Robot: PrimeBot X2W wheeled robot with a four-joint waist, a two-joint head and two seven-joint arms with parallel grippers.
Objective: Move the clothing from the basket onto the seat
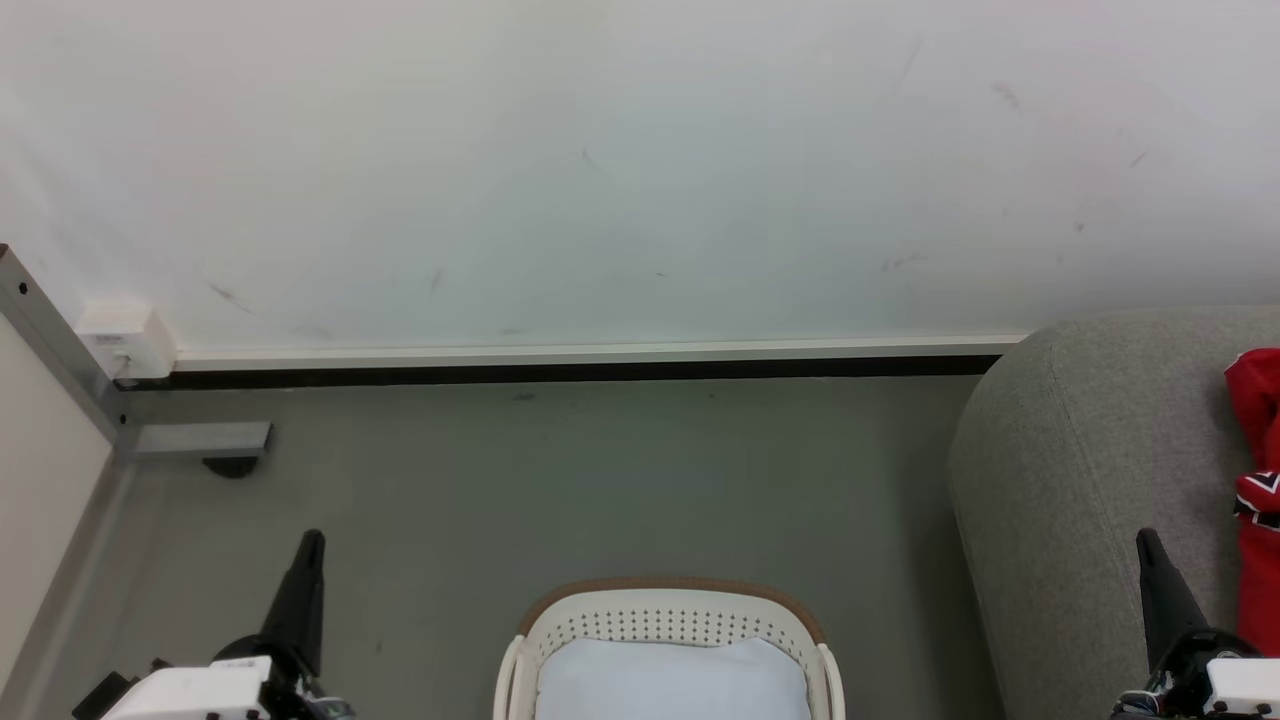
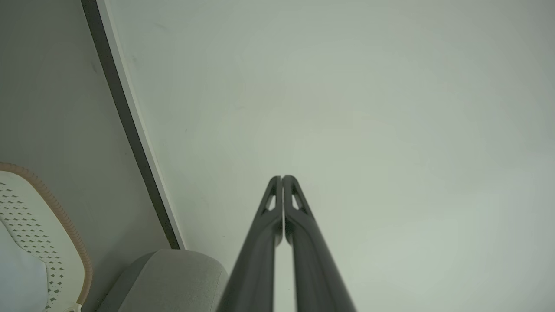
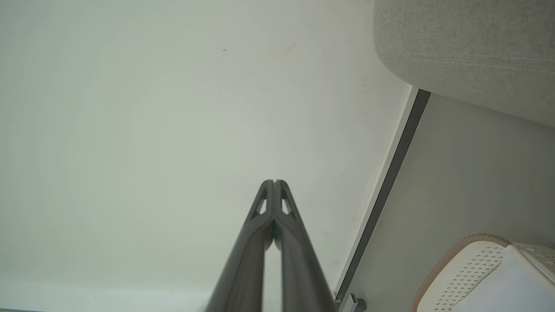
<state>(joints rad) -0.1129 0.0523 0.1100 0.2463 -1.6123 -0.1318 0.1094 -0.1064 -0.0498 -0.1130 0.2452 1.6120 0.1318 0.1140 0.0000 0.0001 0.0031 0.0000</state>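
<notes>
Left fingers (image 2: 256, 260) pressed together, right fingers (image 3: 299, 260) likewise, nothing pinched! Clothing (image 1: 1255, 480) lies on the seat (image 1: 1080, 450), right of the basket (image 1: 670, 612), its long axis pointing toward the wall (image 1: 640, 150). Danger: the right fingers sit just beside it, and one swing could snag it and drag it off.

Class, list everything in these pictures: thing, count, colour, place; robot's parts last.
basket: one, cream with brown rim, floor, bottom centre
pad: one, pale bluish white, inside the basket
seat: one, grey, right
clothing: one bundle, red with navy-white patch, on the seat
box: one, white, low on wall, left
metal frame: one, grey, left corner
left hand: one, dark, shut, lower left
right hand: one, dark, shut, lower right
</notes>
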